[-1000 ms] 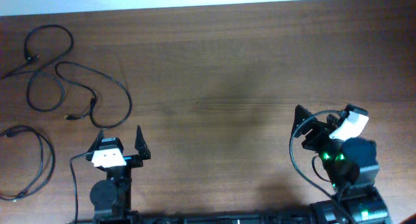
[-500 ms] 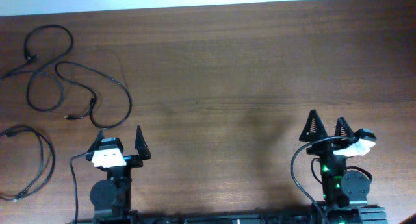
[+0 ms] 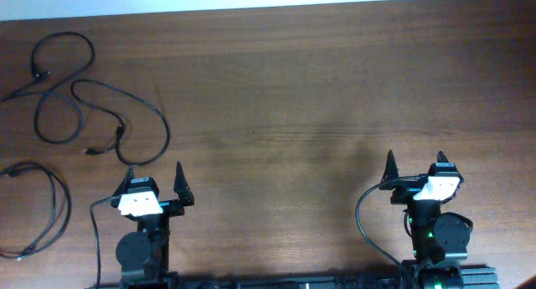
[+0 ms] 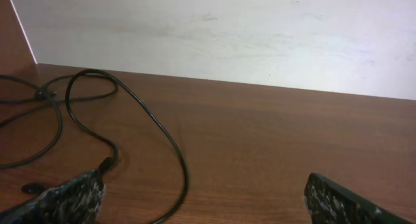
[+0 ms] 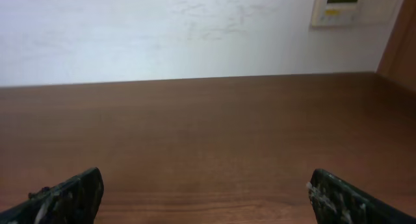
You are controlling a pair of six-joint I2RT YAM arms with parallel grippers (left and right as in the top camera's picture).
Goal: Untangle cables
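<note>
So neither arm is doing any untangling right now. Both are parked at the near edge of the table with nothing in them. The left gripper has its fingers spread wide, and so does the right gripper, with only bare wood between them.

Progress looks partial to me. The cables are all over at the far left. 1 coiled cord lies by itself at the left edge, near side, clear of the rest, so that one looks sorted. The winding bunch further back loops and crosses over itself in a couple of spots. From overhead I honestly can't tell if that's 1 long cord or 2 lying over each other. If it's 2, that crossing is what's left to pull apart.

Relative to the fingers, the nearest loop of that bunch sweeps just beyond and left of the left fingertips, close but not touching. The right gripper is well apart from all of it.
</note>
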